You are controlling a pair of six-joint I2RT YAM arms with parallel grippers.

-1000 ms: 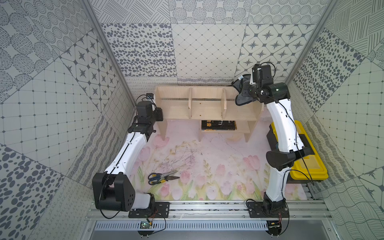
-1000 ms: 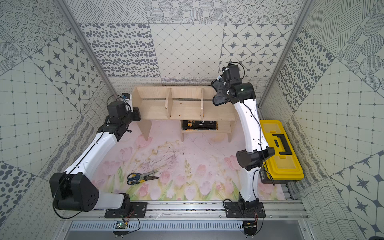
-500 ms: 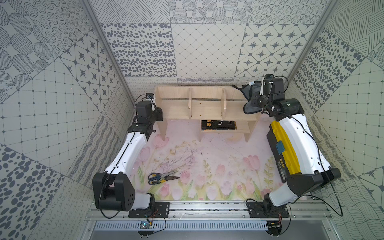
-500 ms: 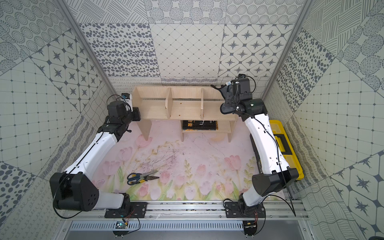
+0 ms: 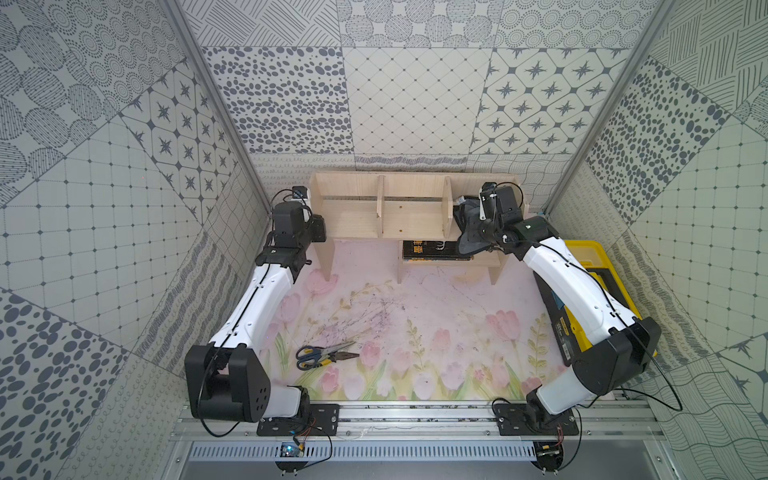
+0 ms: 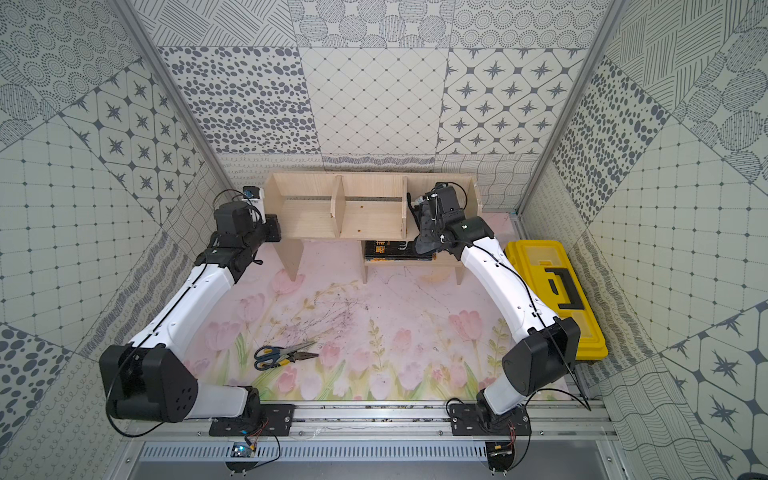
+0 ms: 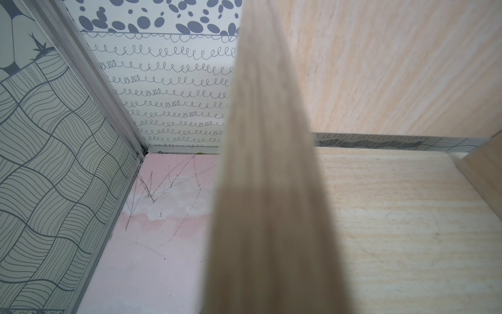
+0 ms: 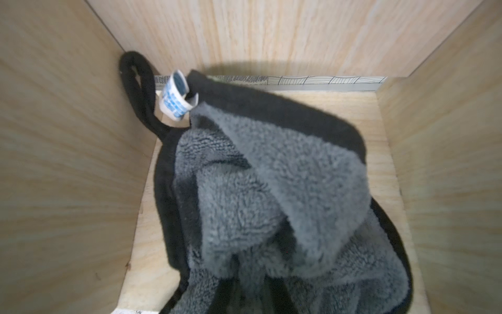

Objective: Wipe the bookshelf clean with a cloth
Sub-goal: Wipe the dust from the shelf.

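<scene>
Inside bookshelf (image 8: 54, 163): bunched dk-grey cloth (image 8: 271, 190)

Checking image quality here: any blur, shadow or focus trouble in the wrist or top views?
Left wrist view: the bookshelf panel edge near the lens is out of focus. Right wrist view: shadow on the back panel behind the cloth. Both top views: sharp, evenly lit.

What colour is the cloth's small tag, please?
The tag is white with blue print; right wrist view.

I'm swinging my right pincer (image 5: 473, 222) down into the shelf's (image 5: 411, 216) right bay, pulling the cloth (image 8: 271, 176) in with it.
</scene>
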